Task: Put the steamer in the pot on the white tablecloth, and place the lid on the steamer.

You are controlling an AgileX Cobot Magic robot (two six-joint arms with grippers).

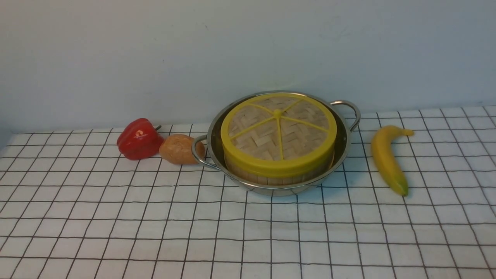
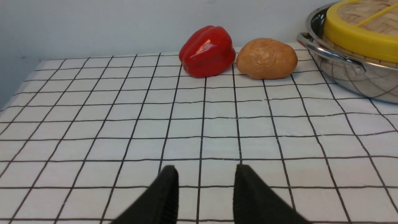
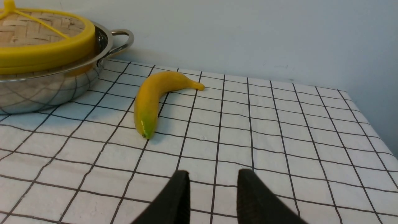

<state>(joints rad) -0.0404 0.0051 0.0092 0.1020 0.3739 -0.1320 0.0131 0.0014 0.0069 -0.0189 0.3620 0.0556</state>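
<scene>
Steamer [image 1: 277, 175] sits inside our pot [image 1: 341, 147] on the white tablecloth [image 1: 248, 240], lid [image 1: 278, 132] resting on top. Our left gripper [image 2: 205, 189] and right gripper [image 3: 212, 194] hover well apart from it, fingers parted, pinching nothing; pepper [image 2: 207, 51] and bread roll [image 2: 266, 58] lie ahead of our left, banana [image 3: 155, 99] ahead of our right.

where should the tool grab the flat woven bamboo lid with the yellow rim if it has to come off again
Probably by the thick yellow rim of the flat woven bamboo lid, coming from above with fingers across the edge. It lies flat on the round bamboo steamer inside the shiny steel pot, whose wall blocks a low sideways approach.
</scene>
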